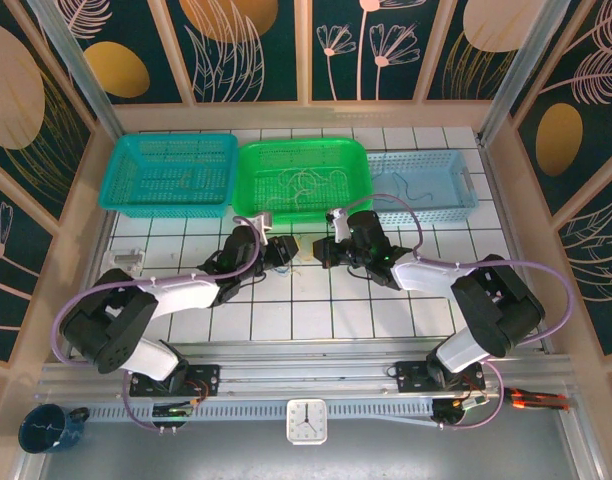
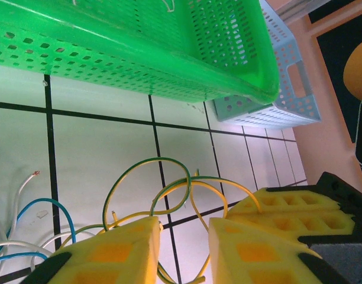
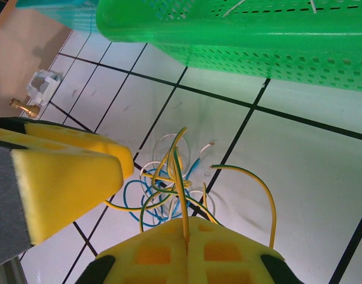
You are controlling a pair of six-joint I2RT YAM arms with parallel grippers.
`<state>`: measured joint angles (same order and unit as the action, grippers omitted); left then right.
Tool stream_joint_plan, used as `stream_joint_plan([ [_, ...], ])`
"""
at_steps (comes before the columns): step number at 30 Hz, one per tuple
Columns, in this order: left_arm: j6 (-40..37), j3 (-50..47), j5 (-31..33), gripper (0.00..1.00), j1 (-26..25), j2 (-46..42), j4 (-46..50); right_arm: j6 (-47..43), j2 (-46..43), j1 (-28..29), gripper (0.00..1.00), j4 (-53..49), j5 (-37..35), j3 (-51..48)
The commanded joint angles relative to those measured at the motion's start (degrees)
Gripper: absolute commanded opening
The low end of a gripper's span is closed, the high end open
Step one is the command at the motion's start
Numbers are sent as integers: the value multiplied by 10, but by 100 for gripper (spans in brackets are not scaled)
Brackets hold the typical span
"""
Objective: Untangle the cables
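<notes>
Two robot arms meet over a small tangle of cables [image 3: 163,192] on a white tiled desk [image 1: 286,320], just in front of a green basket [image 1: 301,143].

The tangle of thin white, blue and yellow-green wires lies on the tiles between the two grippers. The right gripper [image 3: 186,228] has its yellow foam fingers pressed together, pinching a yellow-green strand that rises from the seam between them. The left gripper [image 2: 184,236] has its fingers narrowly apart, with tile showing through the gap. Yellow-green strands loop just ahead of them and run down into that gap. A teal basket [image 1: 171,138] and a light blue basket [image 1: 421,155] flank the green one.
</notes>
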<state>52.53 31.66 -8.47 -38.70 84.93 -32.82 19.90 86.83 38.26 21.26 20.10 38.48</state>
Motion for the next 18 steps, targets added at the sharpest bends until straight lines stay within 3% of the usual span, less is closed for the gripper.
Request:
stream_joint_plan([
  [1,-10,19,5,25,-5,10,-13,4,1,4,0,24,11,-11],
  [18,-6,21,2,17,-11,30,-25,4,-4,4,0,28,9,-16],
])
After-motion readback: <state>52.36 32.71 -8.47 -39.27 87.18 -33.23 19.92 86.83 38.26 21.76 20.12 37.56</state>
